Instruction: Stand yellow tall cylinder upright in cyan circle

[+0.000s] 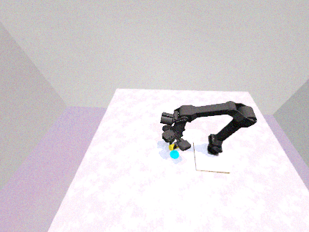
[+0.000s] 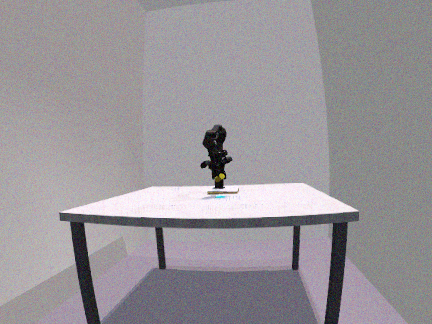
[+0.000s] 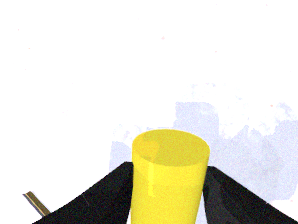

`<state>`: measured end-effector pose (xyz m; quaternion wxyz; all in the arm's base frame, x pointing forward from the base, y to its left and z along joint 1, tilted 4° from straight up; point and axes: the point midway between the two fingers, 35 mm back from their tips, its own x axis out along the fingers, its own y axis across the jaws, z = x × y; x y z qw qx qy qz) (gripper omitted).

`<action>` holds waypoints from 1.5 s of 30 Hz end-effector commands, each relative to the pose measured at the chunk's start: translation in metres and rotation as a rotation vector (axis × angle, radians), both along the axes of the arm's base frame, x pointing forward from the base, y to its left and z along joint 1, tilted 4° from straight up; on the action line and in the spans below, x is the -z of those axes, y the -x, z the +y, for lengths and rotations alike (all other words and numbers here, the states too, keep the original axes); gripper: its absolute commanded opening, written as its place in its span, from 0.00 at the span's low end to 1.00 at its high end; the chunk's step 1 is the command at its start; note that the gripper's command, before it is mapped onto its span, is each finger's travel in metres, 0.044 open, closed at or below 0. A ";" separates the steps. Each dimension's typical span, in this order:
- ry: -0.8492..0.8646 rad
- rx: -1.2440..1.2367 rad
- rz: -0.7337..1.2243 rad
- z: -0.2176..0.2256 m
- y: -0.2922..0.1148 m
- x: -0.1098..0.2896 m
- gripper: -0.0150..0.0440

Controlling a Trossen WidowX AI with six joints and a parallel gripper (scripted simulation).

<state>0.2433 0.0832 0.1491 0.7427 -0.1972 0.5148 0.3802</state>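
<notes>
My gripper (image 1: 176,145) (image 2: 219,177) (image 3: 168,173) is shut on the yellow tall cylinder (image 1: 172,146) (image 2: 219,177) (image 3: 166,192). The cylinder sticks out between the two black fingers, and its end face shows in the wrist view. I hold it a little above the table, just behind the cyan circle (image 1: 174,155) (image 2: 220,196). The circle lies flat on the table top. It does not show in the wrist view, where the cylinder fills the middle.
The arm's base (image 1: 214,147) stands on a thin square plate with a brown edge (image 1: 194,157) (image 2: 223,191) (image 3: 36,204) right of the circle. The white table (image 1: 125,186) (image 2: 280,205) has its edges far from the gripper.
</notes>
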 end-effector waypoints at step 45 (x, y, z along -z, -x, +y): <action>-0.319 0.066 -0.174 -0.004 -0.013 0.005 0.43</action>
